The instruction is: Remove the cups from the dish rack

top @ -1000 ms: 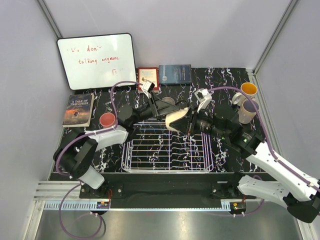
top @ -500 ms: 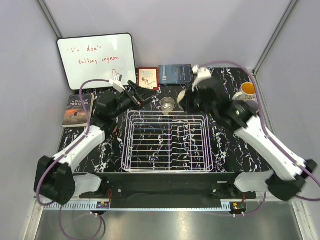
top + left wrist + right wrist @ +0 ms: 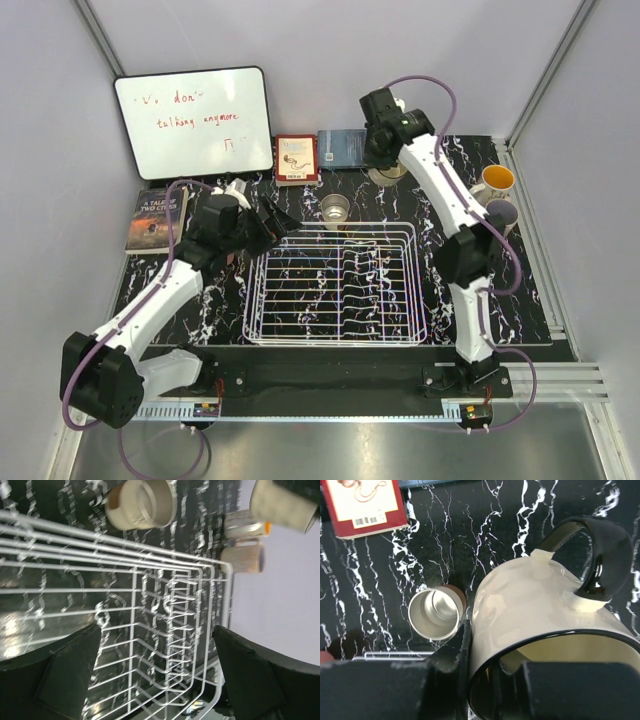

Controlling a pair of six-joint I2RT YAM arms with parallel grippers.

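Right now I read this as the set-down step: my right gripper [image 3: 492, 680] is pinched narrow on the rim of a cream mug [image 3: 530, 605] with a black handle, held out over the back of the table [image 3: 450, 290], beyond the dish rack [image 3: 250, 300] and near the metal cup [image 3: 435, 612]. The mug's base does not touch the top yet. My left gripper [image 3: 160, 675] hangs spread wide and empty at the rack's far left corner. From above I see no cup in the rack, so this looks like the last one. Next I would lower it upright, clear of the metal cup and the red book [image 3: 362, 502], then release.
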